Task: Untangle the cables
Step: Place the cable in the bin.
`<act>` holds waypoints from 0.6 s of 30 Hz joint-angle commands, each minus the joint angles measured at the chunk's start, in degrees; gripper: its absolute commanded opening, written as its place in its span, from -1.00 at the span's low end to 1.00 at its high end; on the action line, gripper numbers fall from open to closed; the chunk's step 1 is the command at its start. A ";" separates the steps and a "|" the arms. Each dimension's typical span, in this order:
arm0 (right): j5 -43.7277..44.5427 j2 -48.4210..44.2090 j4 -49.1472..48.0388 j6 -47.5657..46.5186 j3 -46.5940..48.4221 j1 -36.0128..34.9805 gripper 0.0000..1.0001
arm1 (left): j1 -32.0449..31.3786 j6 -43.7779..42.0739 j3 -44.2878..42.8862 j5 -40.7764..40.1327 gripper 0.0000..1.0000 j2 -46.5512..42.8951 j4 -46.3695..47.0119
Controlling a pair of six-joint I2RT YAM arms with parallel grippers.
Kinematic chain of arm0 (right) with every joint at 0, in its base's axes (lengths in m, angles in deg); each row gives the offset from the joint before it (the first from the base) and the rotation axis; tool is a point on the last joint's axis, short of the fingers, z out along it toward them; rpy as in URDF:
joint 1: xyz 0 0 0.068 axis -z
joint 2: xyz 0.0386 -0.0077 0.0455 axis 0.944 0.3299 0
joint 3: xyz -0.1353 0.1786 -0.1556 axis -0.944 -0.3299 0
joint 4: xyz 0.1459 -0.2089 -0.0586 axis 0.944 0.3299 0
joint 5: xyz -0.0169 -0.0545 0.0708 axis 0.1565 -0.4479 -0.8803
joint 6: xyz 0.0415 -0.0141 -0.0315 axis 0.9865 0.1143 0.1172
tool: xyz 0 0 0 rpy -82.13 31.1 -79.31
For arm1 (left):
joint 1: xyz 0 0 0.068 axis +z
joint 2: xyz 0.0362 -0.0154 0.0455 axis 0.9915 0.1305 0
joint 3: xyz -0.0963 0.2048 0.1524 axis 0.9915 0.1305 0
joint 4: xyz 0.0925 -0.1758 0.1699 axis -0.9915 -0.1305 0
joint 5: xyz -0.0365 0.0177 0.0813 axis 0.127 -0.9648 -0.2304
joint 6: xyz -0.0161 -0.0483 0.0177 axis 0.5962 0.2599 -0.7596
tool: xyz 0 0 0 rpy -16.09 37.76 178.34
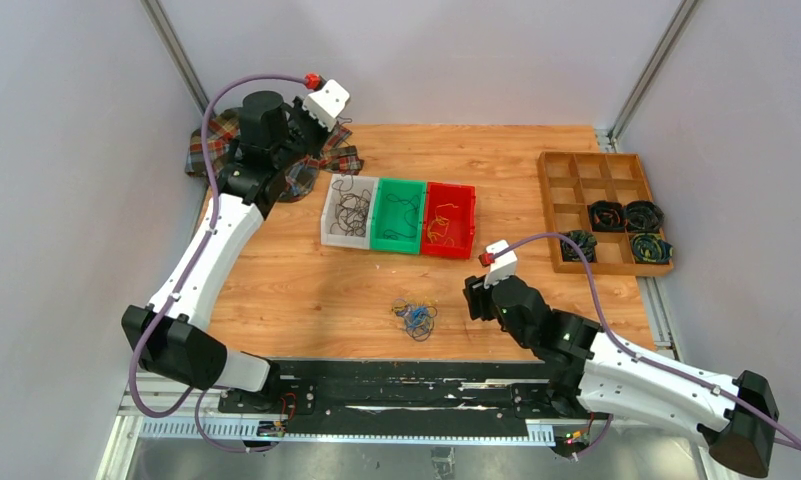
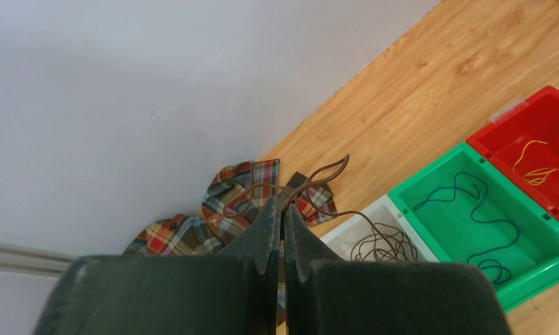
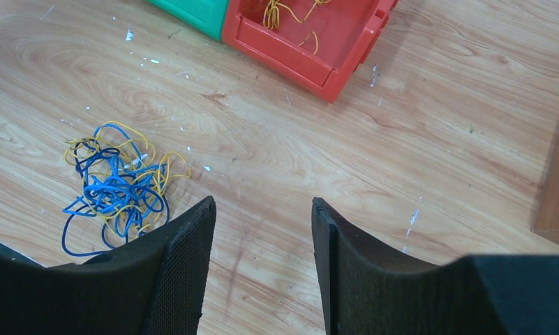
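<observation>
Blue-and-yellow clump of thin tangled cables [image 3: 116,185] lies on the wooden table [image 3: 437,139], just left of the right gripper [image 3: 262,206], jaws half open, empty. Farther back, the left gripper [image 2: 282,206] pinches one dark brown wire loop [image 2: 325,171] above the white plastic bin [image 2: 377,206]. Step, judged: depositing a single strand. Next: release over the bin, then a fine pinch on one loop.

No readable text, label, brand or number shows anywhere.

Blue-and-yellow cables [image 3: 114,187], red-green plaid cloth [image 2: 224,204], seemingly brown wire [image 2: 338,165]
</observation>
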 commanded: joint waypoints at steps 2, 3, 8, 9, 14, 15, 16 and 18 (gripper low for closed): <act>1.85 -1.36 1.48 -0.39 1.29 0.58 0.06 | 0.12 0.12 -0.22 -0.03 -0.99 -1.04 1.78; 1.91 -1.26 1.48 -0.28 1.35 0.58 0.06 | 0.12 0.62 -0.01 0.01 -0.99 -0.87 1.30; 1.50 -0.14 1.49 0.31 1.92 0.58 0.05 | -0.19 1.90 4.41 -1.09 -0.99 -0.85 -0.14; 1.48 0.09 1.56 0.29 2.16 0.58 0.05 | -0.32 1.52 5.96 -1.48 -0.99 -1.00 0.15; 1.74 1.43 1.59 0.11 3.49 0.58 0.04 | -0.80 0.79 10.79 -4.26 -0.99 0.77 0.91; 1.70 1.74 1.57 0.13 3.80 0.58 0.04 | -0.83 0.83 10.86 -4.36 -0.99 1.54 0.80; 1.67 2.01 1.55 0.21 4.08 0.58 0.04 | -0.79 1.26 11.07 -4.45 -0.99 2.30 0.84; 1.57 2.79 1.63 -0.06 4.71 0.58 0.03 | -0.84 1.76 11.84 -4.14 -0.99 3.73 1.07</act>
